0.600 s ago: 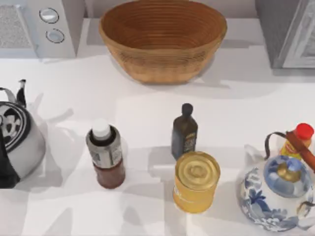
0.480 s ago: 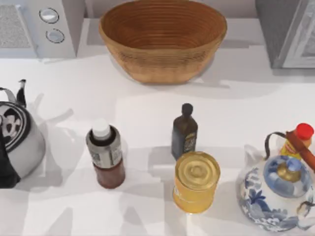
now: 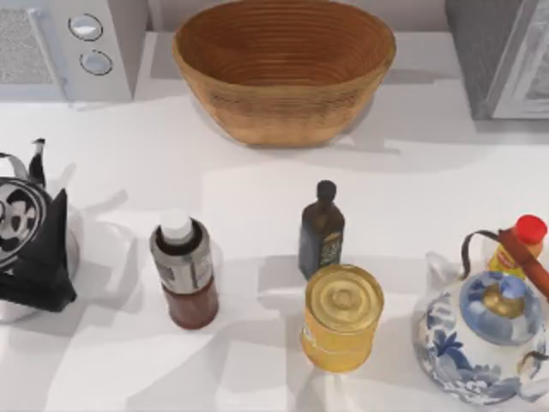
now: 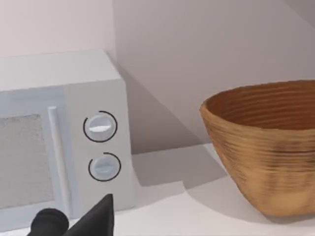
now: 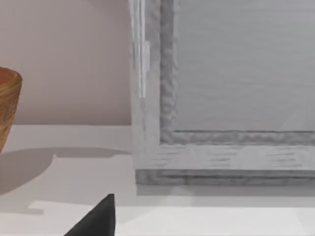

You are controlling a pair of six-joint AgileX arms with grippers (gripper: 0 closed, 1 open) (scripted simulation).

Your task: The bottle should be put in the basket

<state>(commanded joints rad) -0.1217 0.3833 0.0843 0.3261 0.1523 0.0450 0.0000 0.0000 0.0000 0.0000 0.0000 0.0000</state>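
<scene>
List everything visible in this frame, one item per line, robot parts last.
basket: one, tan-brown wicker, back centre of the table.
bottle: one, white cap, grey label, reddish-brown base, upright, front left of centre.
dark bottle: one, black cap, centre.
yellow jar: one, gold lid, just in front of the dark bottle.
teapot: one, blue-and-white, front right.
yellow bottle: one, red cap, behind the teapot.
kettle: one, silver and black, left edge.
microwave: one, grey, back left.
cabinet: one, grey, back right.
left arm: black, over the kettle.

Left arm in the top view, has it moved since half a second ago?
Yes. The left arm has swung inward toward the bottle, now covering more of the black-and-white kettle at the table's left edge. The bottle itself is where it was.
</scene>
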